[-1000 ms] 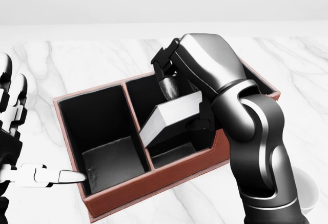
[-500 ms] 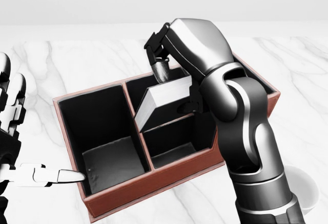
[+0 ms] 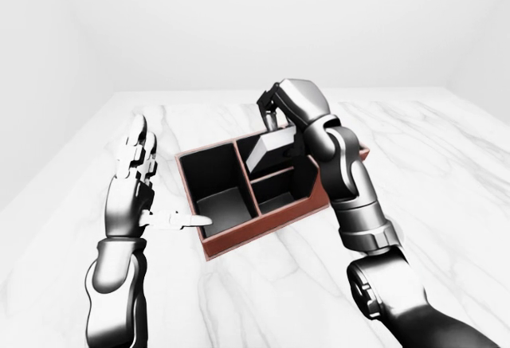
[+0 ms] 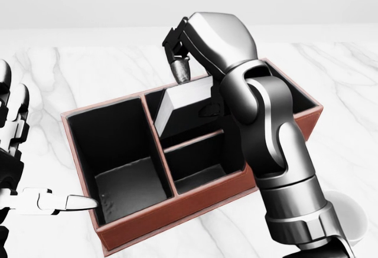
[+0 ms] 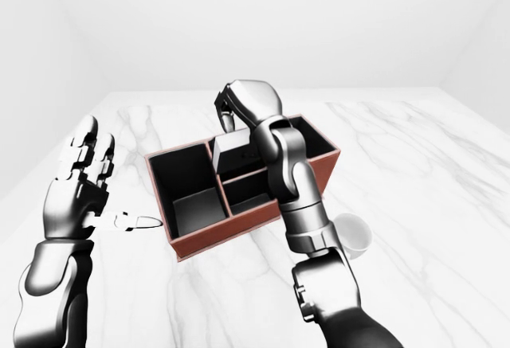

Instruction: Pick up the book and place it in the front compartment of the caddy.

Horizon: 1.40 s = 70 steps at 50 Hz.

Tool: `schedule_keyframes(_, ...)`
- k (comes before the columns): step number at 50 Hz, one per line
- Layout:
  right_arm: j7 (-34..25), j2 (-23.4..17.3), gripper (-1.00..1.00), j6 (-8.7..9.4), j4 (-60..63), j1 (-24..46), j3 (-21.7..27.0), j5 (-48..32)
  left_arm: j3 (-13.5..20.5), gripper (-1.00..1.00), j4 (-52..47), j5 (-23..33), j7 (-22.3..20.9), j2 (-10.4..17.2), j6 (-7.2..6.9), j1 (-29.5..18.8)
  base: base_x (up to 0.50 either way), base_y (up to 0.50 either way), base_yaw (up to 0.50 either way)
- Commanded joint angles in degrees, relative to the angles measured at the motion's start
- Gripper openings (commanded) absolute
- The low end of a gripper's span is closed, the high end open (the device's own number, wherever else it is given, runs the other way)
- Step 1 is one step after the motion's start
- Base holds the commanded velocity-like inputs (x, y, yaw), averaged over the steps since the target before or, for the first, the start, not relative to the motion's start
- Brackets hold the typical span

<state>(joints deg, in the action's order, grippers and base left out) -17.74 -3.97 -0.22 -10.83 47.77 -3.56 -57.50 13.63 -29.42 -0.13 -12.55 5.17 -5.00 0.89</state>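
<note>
Marble tabletop (image 4: 71, 75): right hand (image 4: 198, 63) grips tilted book (image 4: 183, 111) above red caddy (image 4: 177, 208) at centre; left hand (image 3: 135, 173) spread wide beside it.

one book (image 4: 184, 111), one caddy (image 4: 177, 211), one cup (image 5: 351, 233)

Caddy (image 4: 177, 211): matt reddish leather-like walls, black lining. Table (image 4: 354, 81): glossy white marble. Book (image 4: 183, 107): matt pale pages.

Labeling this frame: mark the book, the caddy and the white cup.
book (image 4: 177, 111): head view, its pale page edge.
caddy (image 4: 177, 214): head view, its red-brown wall nearest the bottom of the view.
white cup (image 5: 353, 235): right-eye view, its rim.
</note>
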Motion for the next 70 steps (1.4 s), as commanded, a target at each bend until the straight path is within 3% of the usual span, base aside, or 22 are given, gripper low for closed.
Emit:
schedule_keyframes(1, 4.2, -0.2, -1.0, -1.22, -4.5, 2.7, 0.5, -1.5, 0.0, 1.0, 0.3, 0.0, 0.0, 0.0, 0.0, 0.0, 0.0, 0.0, 0.0)
schedule_keyframes(17, 9.4, -0.8, -1.0, -2.48, -14.3, 6.8, 0.5, -1.6, -0.2, 1.0, 0.9, 0.1, 0.2, 0.0, 0.0, -0.1, 0.0, 0.0, 0.0)
schedule_keyframes(32, 14.7, -0.5, -1.0, -4.75, -22.3, 8.7, -0.2, -2.6, -0.1, 1.0, 0.7, 0.1, 0.2, 0.0, 0.0, 0.0, 0.0, 0.0, 0.0)
schedule_keyframes(51, 16.8, 0.9, -1.0, -4.6, -24.5, 9.3, -0.6, -3.0, 0.3, 1.0, 0.2, -0.1, 0.2, 0.1, 0.0, -0.1, 0.0, 0.0, 0.0)
schedule_keyframes(70, 25.1, 1.1, -1.0, -4.78, -36.8, 13.5, -0.8, -2.5, 0.2, 1.0, 0.2, 0.0, 0.2, 0.1, 0.0, -0.2, 0.0, 0.0, 0.0)
